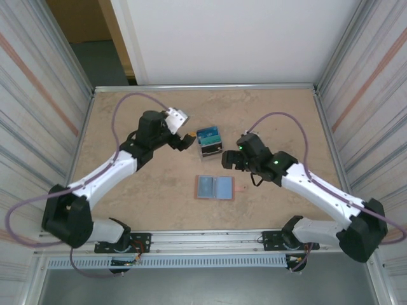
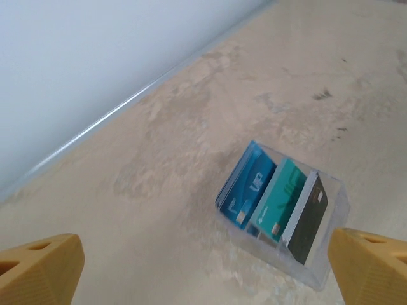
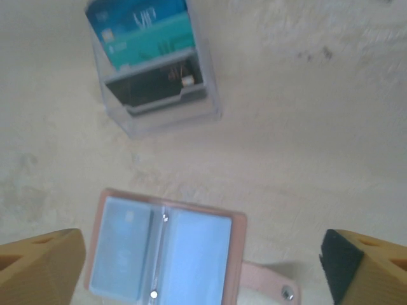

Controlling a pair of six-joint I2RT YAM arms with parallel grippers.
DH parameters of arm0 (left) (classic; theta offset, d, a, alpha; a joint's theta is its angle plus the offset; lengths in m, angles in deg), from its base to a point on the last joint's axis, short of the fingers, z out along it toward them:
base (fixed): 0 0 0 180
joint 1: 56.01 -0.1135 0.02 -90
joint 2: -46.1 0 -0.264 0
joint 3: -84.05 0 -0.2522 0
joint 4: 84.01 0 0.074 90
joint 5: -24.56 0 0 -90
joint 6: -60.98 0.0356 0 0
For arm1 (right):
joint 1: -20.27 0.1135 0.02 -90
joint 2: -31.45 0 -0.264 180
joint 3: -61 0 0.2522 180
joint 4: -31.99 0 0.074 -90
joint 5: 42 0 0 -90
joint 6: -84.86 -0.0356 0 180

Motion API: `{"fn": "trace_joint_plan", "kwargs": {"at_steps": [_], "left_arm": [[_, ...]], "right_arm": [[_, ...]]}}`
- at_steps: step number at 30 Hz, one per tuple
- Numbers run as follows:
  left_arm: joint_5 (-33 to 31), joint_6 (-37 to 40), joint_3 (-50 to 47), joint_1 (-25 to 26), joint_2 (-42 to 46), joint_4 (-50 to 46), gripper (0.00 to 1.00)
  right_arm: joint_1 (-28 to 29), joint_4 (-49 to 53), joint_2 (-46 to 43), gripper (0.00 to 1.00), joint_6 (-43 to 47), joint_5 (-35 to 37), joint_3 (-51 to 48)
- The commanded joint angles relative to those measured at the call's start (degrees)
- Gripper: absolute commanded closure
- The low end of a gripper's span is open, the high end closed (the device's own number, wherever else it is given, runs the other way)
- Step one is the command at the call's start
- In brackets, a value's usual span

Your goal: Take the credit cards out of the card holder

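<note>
— Marbled beige desk [image 1: 127, 190], ribbed metal walls on both sides, a white panel at the back. Where is the card holder [image 1: 215, 188]?

— Near the middle of the desk, lying open and flat between the two arms. Its pale blue inner panels face up inside a tan border. A short strap tab [image 3: 267, 283] sticks out on one side.

— And the credit cards [image 1: 209, 135]?

— They stand on edge in a small clear stand [image 1: 210, 151] just beyond the card holder, towards the back panel and apart from it. From the left wrist, a blue card [image 2: 251, 184] is rearmost, a teal card [image 2: 283, 197] leans in front of it, and a dark card [image 2: 308, 219] is in the front slot.

— Anything in the holder's pockets?

— From the right wrist one panel has a faint pale mark. I cannot tell whether a card sits there.

— Left hand [image 1: 184, 141]?

— Open and holding nothing. Its orange fingers [image 2: 38, 270] sit at the two lower corners of its own view, with the clear stand between them. It hangs to the left of the stand, near it but not touching.

— Right hand [image 1: 229, 160]?

— Also spread wide and holding nothing. It is close to the stand's right side. Its fingers [image 3: 38, 267] frame the open card holder below.
</note>
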Motion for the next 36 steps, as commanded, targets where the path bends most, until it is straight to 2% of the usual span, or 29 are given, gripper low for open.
{"fn": "trace_joint_plan", "kwargs": {"at_steps": [1, 5, 9, 14, 24, 36], "left_arm": [[-11.1, -14.7, -6.5, 0.2, 7.2, 3.6, 0.01], [-18.3, -23.9, -13.7, 0.2, 15.3, 1.6, 0.01], [-21.1, -30.4, -20.0, 0.0, 23.1, -0.1, 0.01], [-22.8, -35.2, -26.0, -0.4, 30.1, 0.3, 0.01], [-23.0, -35.9, -29.8, -0.5, 32.6, -0.6, 0.01], [-21.9, -37.3, -29.8, -0.5, 30.8, -0.5, 0.01]], "right_arm": [[4.4, 4.5, 5.0, 0.13, -5.7, 2.4, 3.5], [10.6, 6.3, 12.9, 0.24, -8.1, 2.6, 7.0], [16.1, 7.8, 21.5, 0.34, -8.7, 3.2, 11.7], [19.3, 9.1, 30.4, 0.46, -8.2, 2.0, 17.3], [19.6, 10.2, 39.8, 0.5, -7.6, 0.1, 21.7], [19.1, 8.9, 42.6, 0.5, -7.8, -2.1, 20.6]]}}
